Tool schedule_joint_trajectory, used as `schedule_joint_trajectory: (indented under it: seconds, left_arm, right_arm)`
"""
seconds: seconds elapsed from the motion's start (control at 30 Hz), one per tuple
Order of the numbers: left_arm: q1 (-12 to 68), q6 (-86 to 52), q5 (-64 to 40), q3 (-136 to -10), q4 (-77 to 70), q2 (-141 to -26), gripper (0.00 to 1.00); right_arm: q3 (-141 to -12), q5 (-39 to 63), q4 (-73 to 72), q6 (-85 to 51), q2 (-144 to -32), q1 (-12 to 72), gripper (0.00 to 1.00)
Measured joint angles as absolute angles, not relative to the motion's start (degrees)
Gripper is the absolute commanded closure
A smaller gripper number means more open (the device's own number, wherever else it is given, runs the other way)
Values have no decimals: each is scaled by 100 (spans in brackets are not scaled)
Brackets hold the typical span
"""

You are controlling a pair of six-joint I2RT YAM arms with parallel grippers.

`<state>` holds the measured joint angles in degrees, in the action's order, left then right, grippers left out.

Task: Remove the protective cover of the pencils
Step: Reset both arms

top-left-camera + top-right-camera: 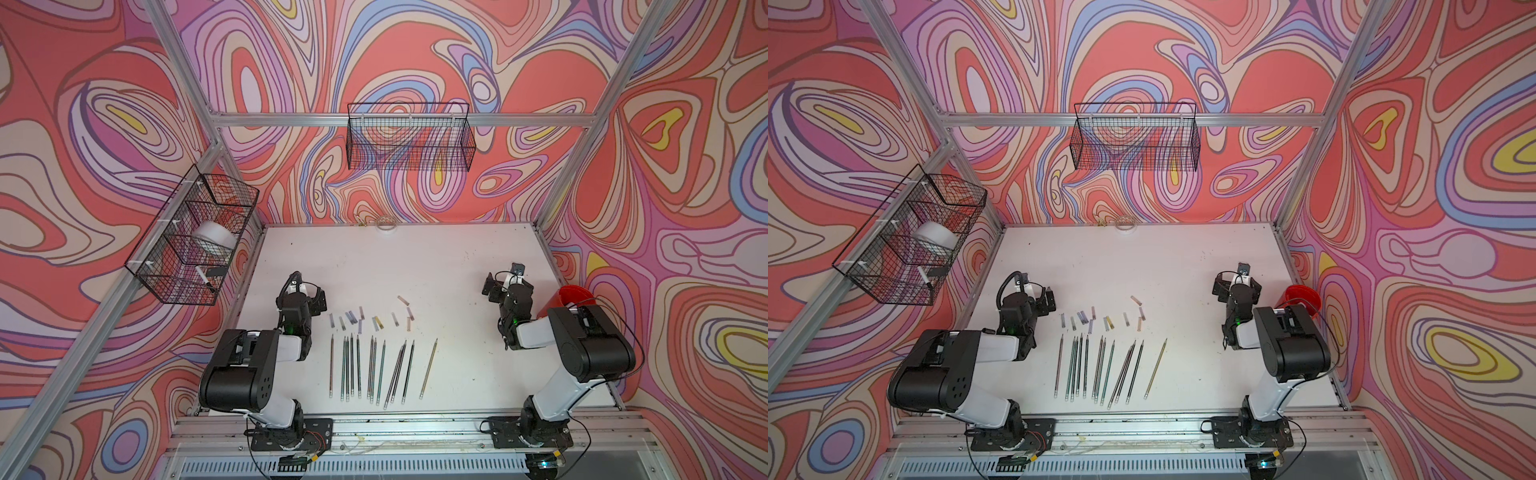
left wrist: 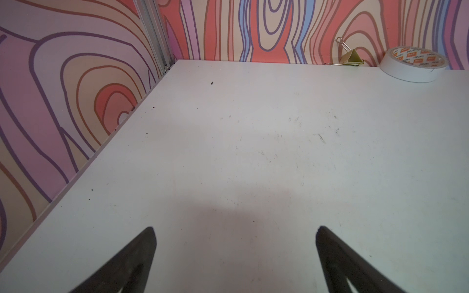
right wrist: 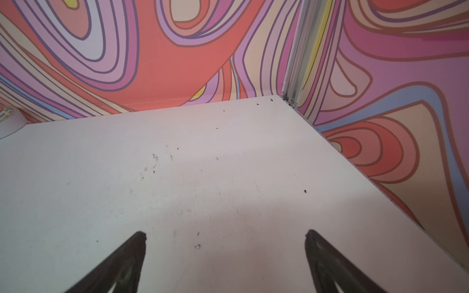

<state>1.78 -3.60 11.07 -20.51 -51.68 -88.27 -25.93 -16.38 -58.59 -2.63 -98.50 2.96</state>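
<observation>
Spread wide and empty, my left claw and right claw are well apart. Thin dark, green and yellow pencils lie behind them, between the arms, nearer the left claw, long axes running fore-aft. Short translucent plastic caps sit loose beyond their tips, seemingly all off.

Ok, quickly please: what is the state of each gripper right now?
Left gripper: open, holding nothing.
Right gripper: open, holding nothing.
</observation>
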Motion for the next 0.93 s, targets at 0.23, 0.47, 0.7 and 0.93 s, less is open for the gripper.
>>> schedule_joint_trajectory:
  seconds: [0.23, 0.47, 0.7, 0.93]
  left_arm:
    - [178, -360, 1105, -2051, -5166, -8827, 0]
    - [178, -346, 1072, -2060, -5131, -8825, 0]
    - [183, -126, 510, -2123, -4991, -8823, 0]
    - [86, -128, 318, -2163, -4939, -8827, 0]
  right_arm:
    - [-2593, -1584, -5782, -263, -9850, 296, 2]
    - [-2434, -1542, -6084, -220, -9850, 307, 2]
    - [-1881, -1542, -6643, -178, -9929, 311, 2]
    - [-2624, -1520, -6097, -220, -9861, 296, 2]
